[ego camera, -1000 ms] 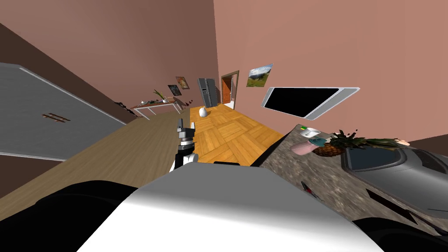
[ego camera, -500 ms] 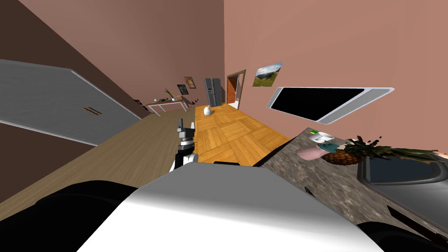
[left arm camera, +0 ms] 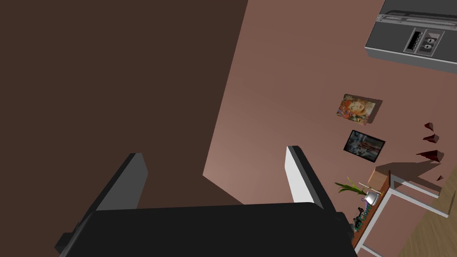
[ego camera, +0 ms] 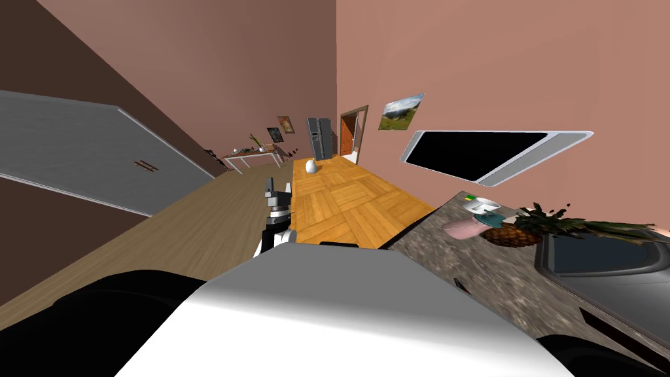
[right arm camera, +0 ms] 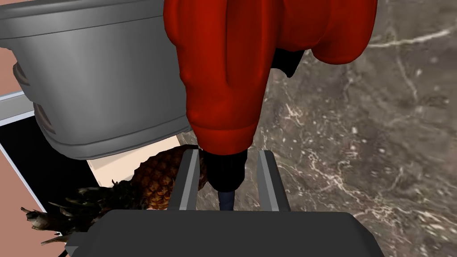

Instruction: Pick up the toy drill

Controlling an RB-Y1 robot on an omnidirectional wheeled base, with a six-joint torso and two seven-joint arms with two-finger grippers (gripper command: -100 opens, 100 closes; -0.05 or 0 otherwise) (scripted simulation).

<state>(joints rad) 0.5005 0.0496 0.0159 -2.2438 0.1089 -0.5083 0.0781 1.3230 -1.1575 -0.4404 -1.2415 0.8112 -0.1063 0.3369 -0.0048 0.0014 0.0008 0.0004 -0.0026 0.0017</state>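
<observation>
The toy drill (right arm camera: 232, 67) is red with a black nose and hangs just ahead of my right hand, over a dark marbled countertop (right arm camera: 357, 147). My right gripper (right arm camera: 228, 154) is shut on it, its fingers (right arm camera: 189, 178) drawn in against the lower end of the red body with the black nose between them. The drill's upper part runs out of view. My left gripper (ego camera: 277, 190) is held up in front of my chest over the wooden floor, and it stands open with nothing between its fingers (left arm camera: 299, 174).
A pineapple (right arm camera: 156, 183) lies on the counter behind the drill, beside a grey rounded basin (right arm camera: 102, 80). In the head view the countertop (ego camera: 451, 255) runs along my right with the pineapple (ego camera: 513, 234), a pink object (ego camera: 461, 229) and a grey sink (ego camera: 602, 258).
My head view swung a little at first, shifting the counter, window and door to the right, then held still. The right gripper's fingers have drawn in from wide open.
</observation>
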